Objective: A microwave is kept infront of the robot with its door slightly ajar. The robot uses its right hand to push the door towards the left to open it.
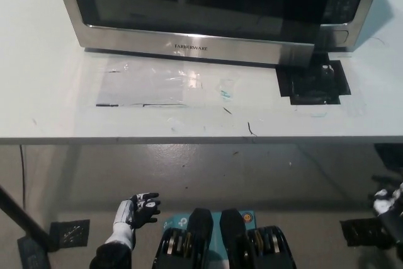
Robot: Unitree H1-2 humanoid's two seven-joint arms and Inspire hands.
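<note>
The microwave (214, 11) sits on the worktop (56, 105) across the upper frame; the left robot hand (140, 210) hangs below the worktop's front edge, lower left.

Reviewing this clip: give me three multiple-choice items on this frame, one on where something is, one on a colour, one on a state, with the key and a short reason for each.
1. Where does the microwave stand?
A. At the far side of the white table
B. On the floor under the table
C. At the table's near edge

2. What colour is the tape patch on the table by the microwave's right front corner?
A. Red
B. Black
C. Yellow

3. What is the left hand doing?
A. Pressing on the microwave door
B. Gripping the table edge
C. Hanging low in front of the table, touching nothing

Key: 1 A, the microwave sits at the top of the head view with bare tabletop before it. 2 B, the patch is dark black against the white surface. 3 C, the hand shows over the floor, below the table edge. The right hand is barely visible at the right edge.
</note>
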